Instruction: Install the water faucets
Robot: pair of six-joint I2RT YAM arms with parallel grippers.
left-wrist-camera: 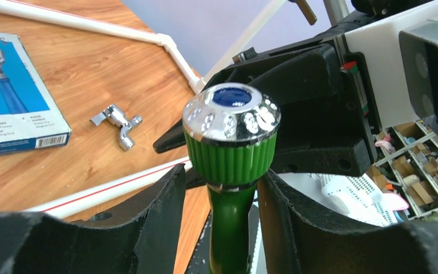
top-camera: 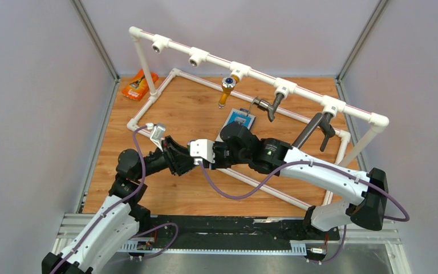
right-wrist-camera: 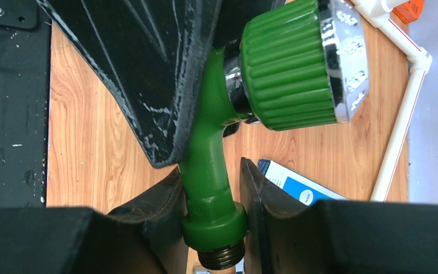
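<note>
At the far left one orange packet (top-camera: 140, 84) lies on the wooden table (top-camera: 177, 194); the one white pipe frame (top-camera: 146, 68) has five sockets along its top rail, two bare at the left, three with hanging taps (top-camera: 227, 85), one amber and two dark; my left pincer (left-wrist-camera: 221, 180) straddles the stem of the one green tap (left-wrist-camera: 231, 154) under its knob, half open, with wood showing through a gap on one side; my right pincer (right-wrist-camera: 211, 171) is clamped on that tap's body just above the threaded end, holding it above the table; one chrome tap (left-wrist-camera: 117, 123) lies on the wood near one blue-and-white box (left-wrist-camera: 11, 97), not touching it.
</note>
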